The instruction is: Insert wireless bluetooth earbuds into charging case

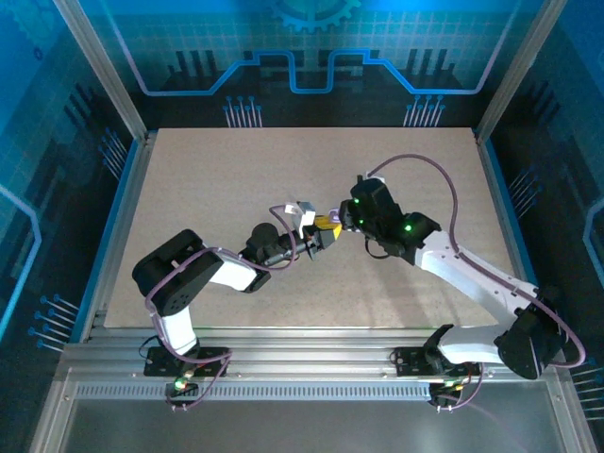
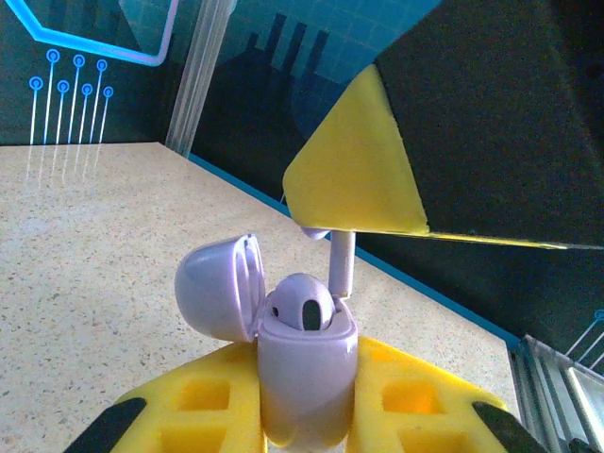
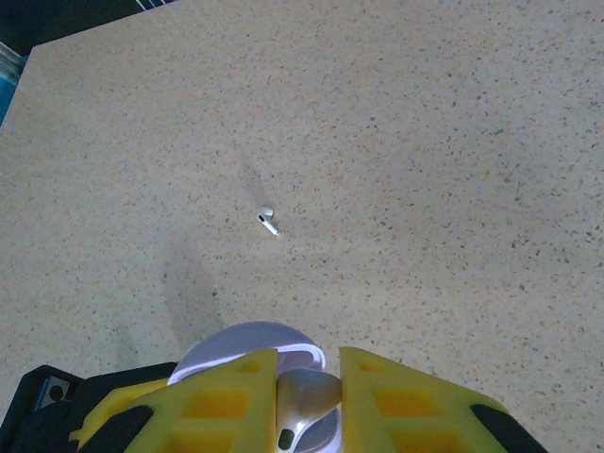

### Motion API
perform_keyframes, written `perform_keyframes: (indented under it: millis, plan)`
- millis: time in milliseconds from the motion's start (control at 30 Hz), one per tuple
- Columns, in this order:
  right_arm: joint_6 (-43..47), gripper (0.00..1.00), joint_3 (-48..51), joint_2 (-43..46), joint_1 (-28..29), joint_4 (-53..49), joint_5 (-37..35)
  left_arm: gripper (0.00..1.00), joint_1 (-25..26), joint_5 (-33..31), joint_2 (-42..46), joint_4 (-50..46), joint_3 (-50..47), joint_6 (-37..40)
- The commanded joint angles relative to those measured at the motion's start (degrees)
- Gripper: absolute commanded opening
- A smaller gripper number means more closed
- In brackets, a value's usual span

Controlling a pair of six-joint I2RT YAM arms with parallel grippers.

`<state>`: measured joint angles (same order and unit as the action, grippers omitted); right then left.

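Overhead, little can be made out where the two arms meet above the middle of the table (image 1: pixel 236 179): the parts there are too small to tell apart. From the left wrist, the lower body of the charging case (image 2: pixel 307 377) runs off the bottom edge and its flanks are hidden by the yellow fingers of the left gripper (image 2: pixel 304 406), which is pressed against it from both sides and holds it upright above the speckled surface. The case is smooth, pale and rounded, with its lid (image 2: pixel 217 288) hinged back to the left. A rounded form with a dark spot sits in its mouth; that is an earbud. The right gripper (image 3: pixel 307 420) is pinched on the first earbud (image 3: pixel 304 392), just over the open case. Its slim white stem (image 2: pixel 342 264) reaches down to the case rim, while its head is mostly hidden behind a yellow finger. The second earbud (image 3: pixel 267 220) lies alone on the table, well apart from the case, as a tiny white curved piece. Counted: one case, three earbuds clearly seen, two grippers.
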<state>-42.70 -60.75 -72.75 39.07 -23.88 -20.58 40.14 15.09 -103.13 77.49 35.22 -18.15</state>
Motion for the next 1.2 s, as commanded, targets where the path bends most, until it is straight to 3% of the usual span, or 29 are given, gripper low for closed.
perform_keyframes:
  millis: [0, 533, 1167]
  plan:
    - [-1.0, 0.2, 1.6, 2.1, 1.1, 2.8, -2.2, 0.18, 0.4, 0.9, 1.3, 2.7, 1.3, -1.4]
    - [-0.3, 0.2, 3.5, 2.4, 1.7, 6.6, -4.3, 0.18, 0.3, 1.1, 1.4, 2.7, 1.5, -1.8]
    - [-0.8, 0.2, 3.2, 0.7, 1.9, 4.2, -1.0, 0.18, 0.4, 1.1, 1.3, 2.7, 1.8, -1.4]
